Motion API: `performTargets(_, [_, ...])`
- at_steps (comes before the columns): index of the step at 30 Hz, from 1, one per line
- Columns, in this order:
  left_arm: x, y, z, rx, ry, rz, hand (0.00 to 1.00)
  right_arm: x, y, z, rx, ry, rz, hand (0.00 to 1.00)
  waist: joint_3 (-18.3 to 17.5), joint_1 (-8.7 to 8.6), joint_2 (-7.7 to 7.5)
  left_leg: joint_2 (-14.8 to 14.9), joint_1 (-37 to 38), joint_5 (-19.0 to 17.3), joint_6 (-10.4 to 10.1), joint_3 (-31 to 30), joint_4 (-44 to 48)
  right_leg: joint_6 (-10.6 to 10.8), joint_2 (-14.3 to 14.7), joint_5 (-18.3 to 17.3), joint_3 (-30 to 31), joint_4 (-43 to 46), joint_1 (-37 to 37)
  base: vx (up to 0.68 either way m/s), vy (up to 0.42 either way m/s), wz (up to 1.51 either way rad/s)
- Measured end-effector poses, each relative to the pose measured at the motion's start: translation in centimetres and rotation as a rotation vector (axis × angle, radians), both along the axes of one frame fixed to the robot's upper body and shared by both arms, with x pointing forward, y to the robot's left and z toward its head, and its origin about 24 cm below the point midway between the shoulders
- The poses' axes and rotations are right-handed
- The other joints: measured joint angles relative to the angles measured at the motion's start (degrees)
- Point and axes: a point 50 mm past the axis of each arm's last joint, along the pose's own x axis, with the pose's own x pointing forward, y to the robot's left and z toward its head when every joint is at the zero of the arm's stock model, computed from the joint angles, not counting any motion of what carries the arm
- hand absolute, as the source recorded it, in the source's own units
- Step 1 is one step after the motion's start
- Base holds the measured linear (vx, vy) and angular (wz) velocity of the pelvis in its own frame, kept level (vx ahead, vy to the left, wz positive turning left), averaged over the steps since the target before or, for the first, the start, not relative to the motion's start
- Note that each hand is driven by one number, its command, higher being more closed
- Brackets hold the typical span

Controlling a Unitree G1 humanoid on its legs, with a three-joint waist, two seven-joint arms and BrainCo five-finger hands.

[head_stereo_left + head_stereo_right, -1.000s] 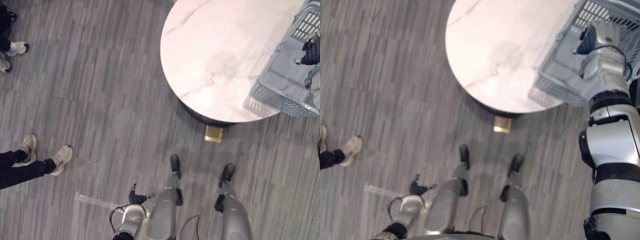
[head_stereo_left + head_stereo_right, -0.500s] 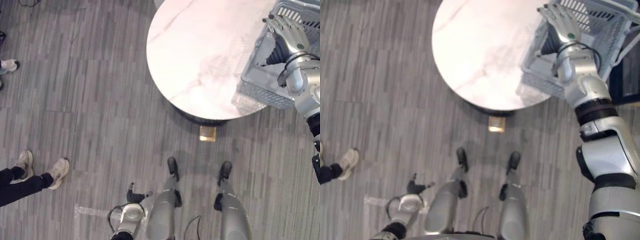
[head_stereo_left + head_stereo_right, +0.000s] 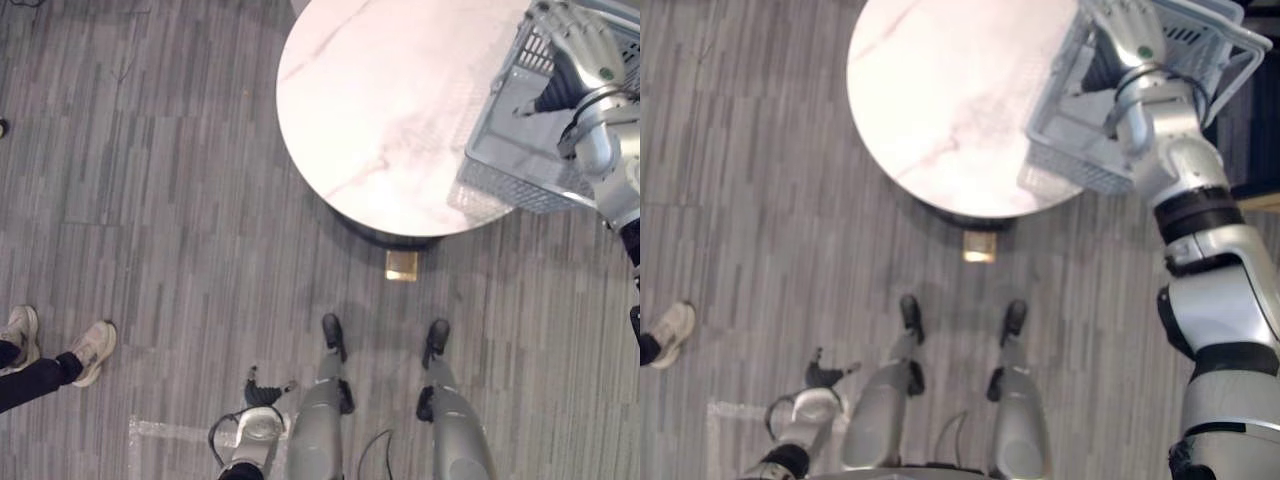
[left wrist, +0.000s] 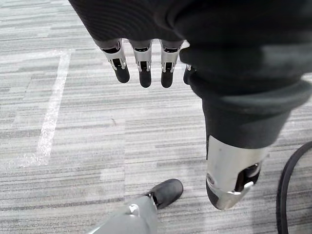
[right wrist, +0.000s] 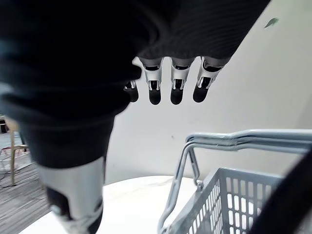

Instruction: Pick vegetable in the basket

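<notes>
Basket [image 3: 500, 182] — one, on one table [image 3: 380, 100]

1. My two head eyes look steeply down from high up, set slightly apart. Both show the round table [image 3: 380, 110], the basket [image 3: 490, 185] and the floor [image 3: 150, 200].
2. My left wrist camera looks along my left hand [image 4: 145, 63] from very close, down at that floor.
3. My right wrist camera looks along my right hand [image 5: 177, 83] from very close, toward a pale wall [image 5: 253, 73]. It shares the basket and table with the head eyes.
</notes>
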Motion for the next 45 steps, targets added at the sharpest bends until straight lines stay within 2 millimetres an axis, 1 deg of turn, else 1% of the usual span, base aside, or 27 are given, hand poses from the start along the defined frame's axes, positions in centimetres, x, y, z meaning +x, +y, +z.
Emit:
performTargets(4, [0.3,-0.1,0.2,-0.001,-0.018,-0.004,0.0,-0.1,-2.1,2.4,0.063,-0.047,-0.108,0.0,0.0,-0.01,0.0,0.01,-0.59,0.18,-0.04,-0.23,-0.04,-0.01,0.03,0.02,-0.21,-0.01,-0.41,0.0,0.0,0.0])
performTargets(5, [0.3,-0.1,0.2,-0.001,-0.018,-0.004,0.0,-0.2,-2.5,2.6,0.07,-0.049,-0.121,0.0,0.0,0.02,0.0,0.01,-0.64,0.19,-0.06,-0.25,-0.05,-0.01,0.03,0.02,-0.23,-0.01,-0.44,-0.03,-0.005,0.03])
performTargets(7, [0.3,0.0,0.2,0.0,-0.018,-0.003,0.0,-0.5,-3.8,3.2,0.106,-0.057,-0.17,0.0,0.0,0.04,0.01,-0.02,-0.89,0.2,-0.06,-0.41,-0.09,-0.01,0.01,0.02,-0.36,-0.02,-0.59,-0.02,-0.004,0.03])
performTargets(10, [0.3,0.0,0.2,0.0,-0.019,-0.003,0.0,-0.8,-5.0,3.7,0.154,-0.07,-0.212,0.0,0.0,0.08,0.01,-0.07,-1.64,0.25,-0.12,-0.4,-0.11,-0.01,-0.04,0.02,-0.31,0.03,-1.41,-0.01,-0.002,0.0])
performTargets(14, [0.3,0.0,0.2,0.0,-0.016,-0.002,0.0,-1.1,-6.5,3.7,0.2,-0.062,-0.262,0.0,0.01,0.07,0.04,-0.07,-2.68,0.3,-0.14,-0.36,-0.11,-0.01,-0.04,0.02,-0.27,0.02,-2.43,-0.01,-0.001,0.0])
performTargets(17, [0.3,0.0,0.2,0.0,-0.015,-0.002,0.0,-1.1,-7.0,3.3,0.214,-0.05,-0.285,0.0,0.01,0.08,0.06,-0.07,-2.94,0.34,-0.2,-0.35,-0.11,-0.01,-0.04,0.02,-0.28,-0.04,-2.66,0.0,0.0,0.0])
performTargets(22, [0.3,0.1,0.2,-0.003,-0.019,0.007,0.0,-1.5,-7.5,3.9,0.215,-0.066,-0.303,0.0,0.0,0.32,0.22,-0.05,-4.86,0.41,-0.31,-0.28,-0.11,-0.01,-0.1,0.03,-0.23,-0.05,-4.67,0.0,0.0,0.0])
performTargets(25, [0.3,0.2,0.2,-0.008,-0.021,0.022,0.0,-1.6,-7.4,4.5,0.214,-0.081,-0.299,0.0,0.0,0.45,0.46,0.05,-6.29,0.57,-0.54,-0.24,-0.11,0.03,-0.39,0.06,-0.32,-0.05,-6.06,0.0,0.0,0.0])
performTargets(26, [0.3,0.3,0.3,-0.011,-0.025,0.029,0.0,-1.7,-7.3,4.6,0.212,-0.084,-0.297,0.0,-0.01,0.58,0.47,0.15,-6.55,0.64,-0.65,-0.22,-0.11,0.03,-0.44,0.06,-0.31,-0.05,-6.34,0.0,0.0,0.0])
performTargets(27, [0.6,0.0,0.4,-0.027,-0.043,0.045,0.0,-1.9,-7.4,4.8,0.191,-0.088,-0.304,0.0,-0.14,1.11,0.78,0.33,-7.37,0.8,-0.82,-0.16,-0.09,0.03,-0.46,0.07,-0.5,-0.05,-7.05,-0.01,0.009,0.03])
performTargets(29, [0.7,-0.2,0.6,-0.035,-0.054,0.049,0.0,-1.9,-7.4,5.0,0.169,-0.089,-0.307,0.0,-0.14,1.38,0.8,0.28,-7.8,1.24,-1.49,-0.16,-0.06,0.03,-0.62,0.07,-0.64,0.0,-7.46,0.0,0.008,0.05])
performTargets(30, [0.9,-0.4,0.6,-0.042,-0.063,0.049,0.0,-1.9,-7.1,5.1,0.153,-0.094,-0.302,1.0,-0.13,1.57,0.81,0.2,-8.19,1.73,-2.06,-0.09,0.07,0.03,-0.77,0.06,-0.78,0.01,-7.76,0.0,0.01,0.07])
performTargets(31, [1.0,-0.7,0.7,-0.053,-0.07,0.056,0.0,-1.9,-6.7,5.4,0.133,-0.103,-0.293,1.0,-0.13,1.67,0.81,0.12,-8.65,2.49,-2.96,-0.02,0.11,0.02,-0.96,0.05,-0.87,0.32,-8.28,0.0,0.008,0.06])
performTargets(32, [1.0,-0.8,0.7,-0.058,-0.072,0.059,0.0,-1.9,-6.5,5.5,0.123,-0.106,-0.291,1.0,-0.13,1.84,0.81,0.13,-8.79,2.82,-3.28,0.0,0.13,0.02,-1.0,0.05,-0.86,0.38,-8.45,-0.01,0.005,0.03])
performTargets(33, [1.0,-1.1,0.6,-0.068,-0.073,0.065,0.0,-1.8,-6.3,5.6,0.111,-0.108,-0.29,1.0,-0.13,2.15,0.82,0.15,-8.89,3.21,-2.92,0.07,0.12,0.01,-0.99,0.04,-0.87,0.38,-8.53,0.0,0.0,0.0])
performTargets(36, [1.0,-1.6,0.6,-0.104,-0.081,0.092,0.0,-1.8,-5.5,6.2,0.069,-0.122,-0.277,1.0,-0.31,2.52,1.1,0.68,-8.94,3.72,-3.24,0.41,-0.14,-0.55,-0.61,-0.41,-1.32,0.85,-8.53,0.0,0.0,0.0])
performTargets(37, [1.0,-1.7,0.6,-0.109,-0.085,0.093,0.0,-1.6,-5.1,6.0,0.039,-0.111,-0.269,1.0,-0.4,2.52,1.24,1.0,-8.98,3.64,-3.3,0.79,-0.15,-0.86,-0.42,-0.65,-1.62,1.33,-8.66,0.0,0.0,0.0])
performTargets(38, [1.0,-1.8,0.6,-0.111,-0.086,0.093,0.0,-1.3,-4.7,5.7,0.015,-0.093,-0.264,1.0,-0.53,2.63,1.44,1.5,-9.13,2.83,-3.81,1.84,-0.15,-1.11,-0.1,-0.84,-1.88,1.81,-8.88,0.0,0.0,0.0])
performTargets(40, [1.1,-1.8,0.6,-0.112,-0.087,0.092,0.0,-0.9,-4.0,5.4,-0.001,-0.079,-0.247,1.0,-0.65,2.73,1.63,2.11,-9.52,1.57,-3.2,3.1,-0.15,-1.2,0.33,-0.91,-1.94,2.51,-9.62,-0.02,0.025,-0.05])
performTargets(43, [1.2,-2.0,0.6,-0.117,-0.089,0.094,0.0,-0.5,-3.8,4.3,-0.005,-0.05,-0.24,1.0,-0.65,3.02,1.64,1.73,-9.53,1.59,-3.17,3.13,-0.14,-1.2,-0.29,-0.94,-2.09,3.46,-9.86,-0.01,0.037,0.05])
performTargets(45, [1.1,-2.0,0.6,-0.122,-0.09,0.104,0.0,-0.4,-3.7,4.1,-0.007,-0.042,-0.235,1.0,-0.65,3.21,1.63,1.42,-9.52,1.64,-3.11,3.14,-0.14,-1.19,-0.62,-0.94,-2.19,3.64,-9.85,0.0,0.034,0.07])
